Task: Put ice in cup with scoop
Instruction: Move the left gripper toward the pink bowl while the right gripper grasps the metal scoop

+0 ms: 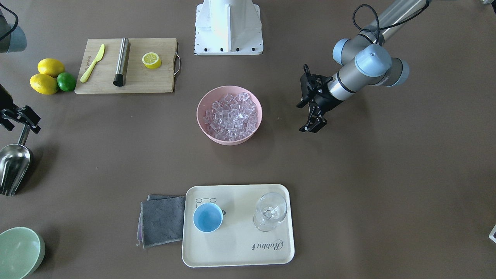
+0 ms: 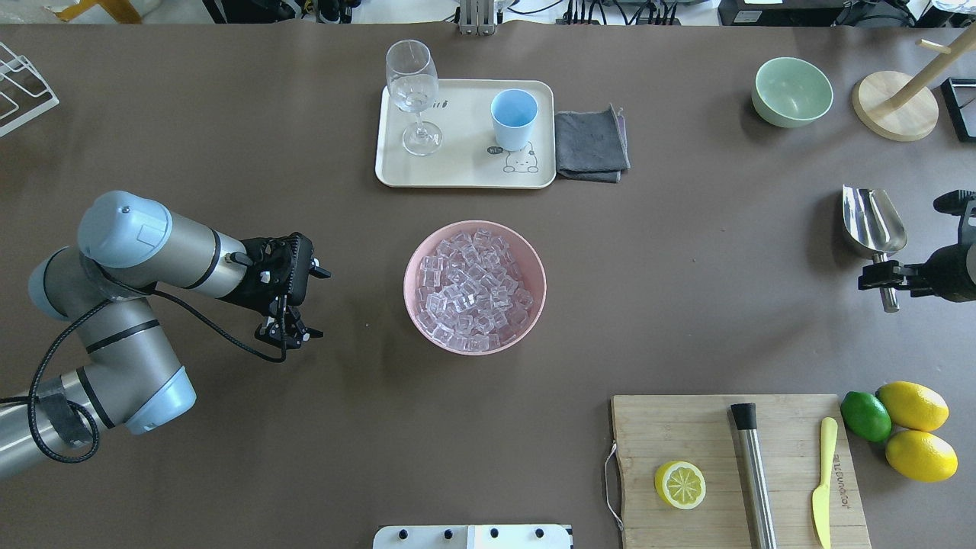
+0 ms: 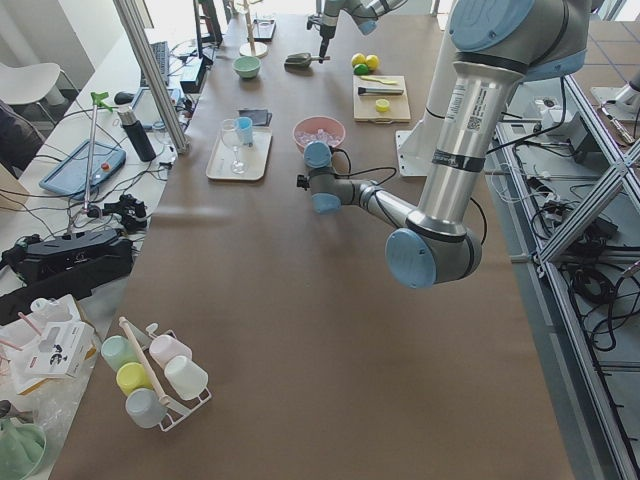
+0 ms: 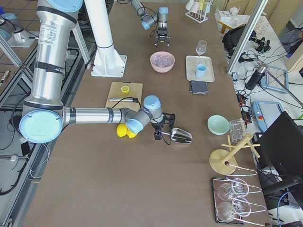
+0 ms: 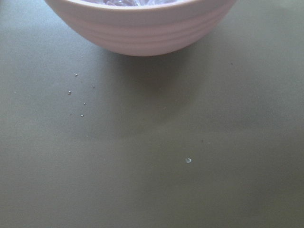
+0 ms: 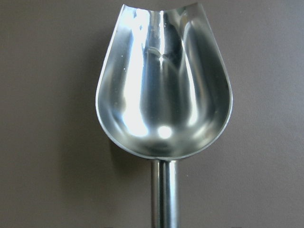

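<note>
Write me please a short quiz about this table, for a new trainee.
1. True or false: the scoop already holds ice.
2. The cup stands on: A the tray; B the cutting board; C the grey cloth.
3. Which arm has its jaws at the scoop's handle?
Key: 1 false, the scoop is empty; 2 A; 3 the right arm.

Bare counter (image 2: 686,252) lies between the scoop (image 2: 873,221) and the pink bowl (image 2: 543,286), and between that bowl and the tray (image 2: 465,168). On the tray, a tall stemmed glass (image 2: 414,91) stands near the cup (image 2: 513,118). A grey cloth (image 2: 591,145) touches the tray on the cup's side. The left tool (image 2: 292,333), jaws apart, hangs beside the bowl, opposite the scoop.
</note>
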You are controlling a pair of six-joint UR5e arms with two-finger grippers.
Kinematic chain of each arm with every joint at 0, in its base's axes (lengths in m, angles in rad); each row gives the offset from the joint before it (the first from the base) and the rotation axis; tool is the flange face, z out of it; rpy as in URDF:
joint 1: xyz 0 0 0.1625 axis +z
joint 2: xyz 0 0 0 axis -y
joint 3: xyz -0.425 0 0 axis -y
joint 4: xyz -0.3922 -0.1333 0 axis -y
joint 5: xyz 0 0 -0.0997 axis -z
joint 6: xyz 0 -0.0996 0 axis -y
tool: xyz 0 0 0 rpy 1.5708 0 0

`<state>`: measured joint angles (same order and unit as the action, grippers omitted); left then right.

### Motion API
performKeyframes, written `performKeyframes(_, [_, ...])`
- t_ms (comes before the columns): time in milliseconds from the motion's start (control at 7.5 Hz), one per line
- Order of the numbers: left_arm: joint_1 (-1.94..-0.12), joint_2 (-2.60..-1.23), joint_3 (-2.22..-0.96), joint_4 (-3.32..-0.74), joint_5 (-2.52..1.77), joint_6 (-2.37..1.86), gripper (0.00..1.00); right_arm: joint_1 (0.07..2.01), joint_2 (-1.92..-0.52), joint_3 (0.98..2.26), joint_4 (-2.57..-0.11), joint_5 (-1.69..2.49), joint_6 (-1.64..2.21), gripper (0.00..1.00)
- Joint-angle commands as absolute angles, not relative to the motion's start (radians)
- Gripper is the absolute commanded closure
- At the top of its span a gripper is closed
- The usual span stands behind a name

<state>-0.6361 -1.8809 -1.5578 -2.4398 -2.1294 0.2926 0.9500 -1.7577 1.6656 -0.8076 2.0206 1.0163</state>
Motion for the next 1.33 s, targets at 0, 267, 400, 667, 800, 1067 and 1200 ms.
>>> performKeyframes(0, [-0.623, -1.907, -1.543, -2.460, -2.120, 0.291, 0.01, 0.931, -1.759, 1.649, -0.769, 2.011, 1.028, 0.38])
performKeyframes(267, [-0.623, -1.933, -1.542, -2.451, -2.120, 0.288, 0.01, 0.931, -1.759, 1.649, -0.767, 2.011, 1.028, 0.61])
performKeyframes(400, [-0.623, -1.946, -1.542, -2.441, -2.120, 0.282, 0.01, 0.930, -1.759, 1.651, -0.767, 2.011, 1.028, 0.79])
performKeyframes(667, [-0.617, -1.956, -1.533, -2.430, -2.126, 0.126, 0.01, 0.931, -1.759, 1.660, -0.769, 2.013, 1.020, 1.00])
performKeyframes(800, [-0.611, -1.968, -1.531, -2.430, -2.122, 0.127, 0.01, 0.931, -1.769, 1.681, -0.772, 2.019, 1.011, 1.00])
performKeyframes(1067, [-0.589, -2.012, -1.514, -2.428, -2.111, 0.126, 0.01, 0.934, -1.784, 1.761, -0.814, 2.029, 1.000, 1.00])
performKeyframes(1200, [-0.581, -2.026, -1.496, -2.430, -2.100, 0.126, 0.01, 0.934, -1.783, 1.829, -0.898, 2.052, 0.897, 1.00])
